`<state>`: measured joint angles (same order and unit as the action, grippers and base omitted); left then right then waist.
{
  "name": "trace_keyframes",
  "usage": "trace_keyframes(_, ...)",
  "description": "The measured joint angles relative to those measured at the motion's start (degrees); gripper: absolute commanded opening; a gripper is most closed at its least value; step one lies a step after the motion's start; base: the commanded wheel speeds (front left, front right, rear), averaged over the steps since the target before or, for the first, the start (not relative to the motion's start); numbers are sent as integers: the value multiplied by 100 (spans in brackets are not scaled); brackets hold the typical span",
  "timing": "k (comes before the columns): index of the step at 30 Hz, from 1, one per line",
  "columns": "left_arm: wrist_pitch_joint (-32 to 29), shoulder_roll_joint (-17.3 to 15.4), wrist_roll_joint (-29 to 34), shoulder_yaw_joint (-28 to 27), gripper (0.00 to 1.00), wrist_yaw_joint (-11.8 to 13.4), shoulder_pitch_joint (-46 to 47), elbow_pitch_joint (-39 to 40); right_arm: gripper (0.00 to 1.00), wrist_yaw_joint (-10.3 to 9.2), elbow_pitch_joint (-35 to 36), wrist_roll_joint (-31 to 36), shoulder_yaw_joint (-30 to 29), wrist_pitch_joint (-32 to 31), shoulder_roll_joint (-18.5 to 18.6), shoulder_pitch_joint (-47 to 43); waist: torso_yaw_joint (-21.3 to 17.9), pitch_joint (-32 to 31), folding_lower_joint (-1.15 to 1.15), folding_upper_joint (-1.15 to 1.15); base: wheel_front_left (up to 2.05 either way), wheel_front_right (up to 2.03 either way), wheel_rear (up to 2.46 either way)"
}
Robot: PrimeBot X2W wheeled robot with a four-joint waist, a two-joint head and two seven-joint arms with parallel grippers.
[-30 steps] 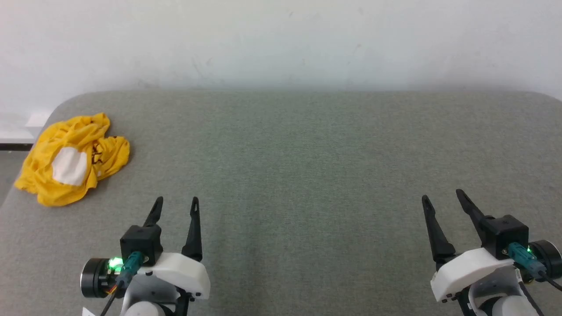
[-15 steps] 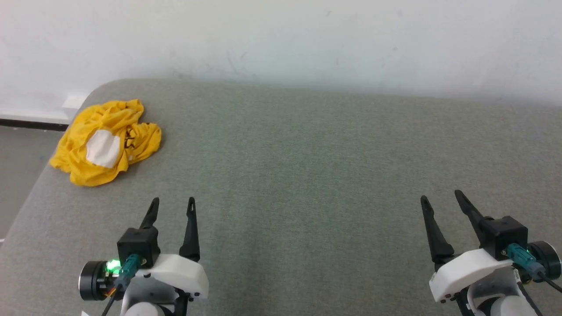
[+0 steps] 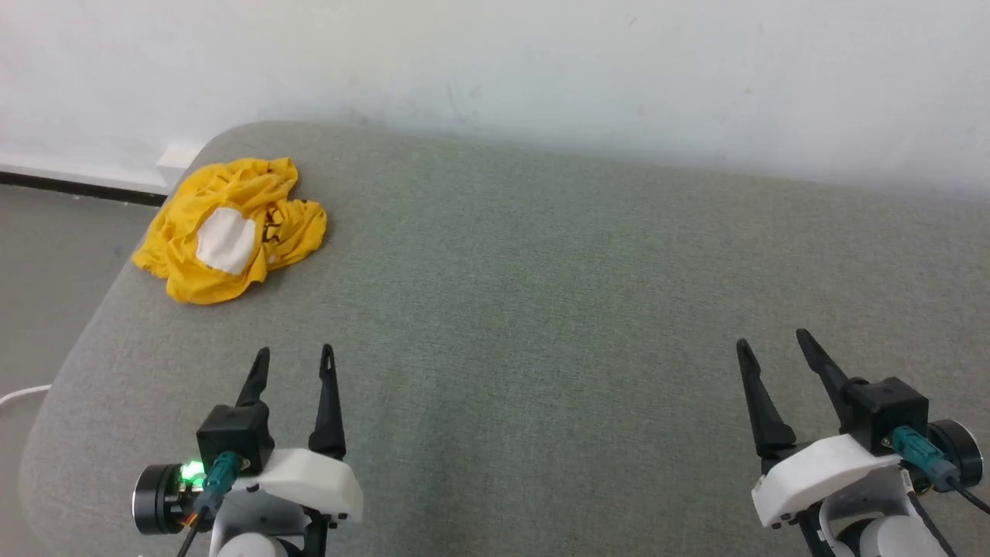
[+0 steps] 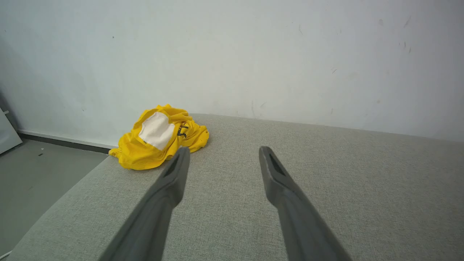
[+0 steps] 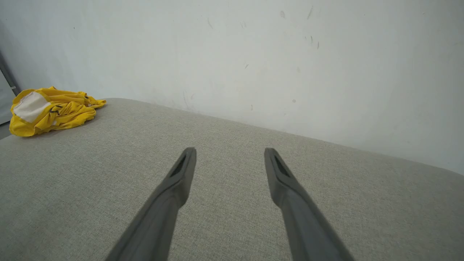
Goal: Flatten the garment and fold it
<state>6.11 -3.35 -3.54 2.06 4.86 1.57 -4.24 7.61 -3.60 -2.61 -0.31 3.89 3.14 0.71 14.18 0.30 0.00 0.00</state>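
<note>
The garment point(image 3: 232, 232) lay crumpled in a heap at the far left corner of the grey fabric-covered table point(image 3: 541, 309), close to its rounded edge, with the white patch point(image 3: 224, 241) turned upward. From the head view both grippers were near the table's front edge, well apart from each other and from the heap: the left gripper point(image 3: 295, 350) at lower left with a green light point(image 3: 189, 469) glowing on its wrist, the right gripper point(image 3: 772, 338) at lower right. Each had its two dark fingers spread moderately wide with nothing between them. That view also took in the floor point(image 3: 54, 271) beside the table and a thin white cable point(image 3: 19, 396) lying on it. The left wrist view, low over the cloth surface, brought the heap closer, just beyond the tip of its left-hand finger, and made out black marks point(image 4: 182, 129) on a fold beside the patch, plus a dark baseboard point(image 4: 61, 142) under the pale wall point(image 4: 253, 54). The right wrist view had the heap far off at its left edge, flattened by the angle, with bare table between it and the parted fingers
</note>
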Motion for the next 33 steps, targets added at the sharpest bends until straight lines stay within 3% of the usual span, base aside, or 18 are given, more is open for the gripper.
trace_keyframes(33,396,4,-203,-16,100,232,1,-149,100,0,-120,-99,56,229,-2,69,963,65,0,0,0,0,0)
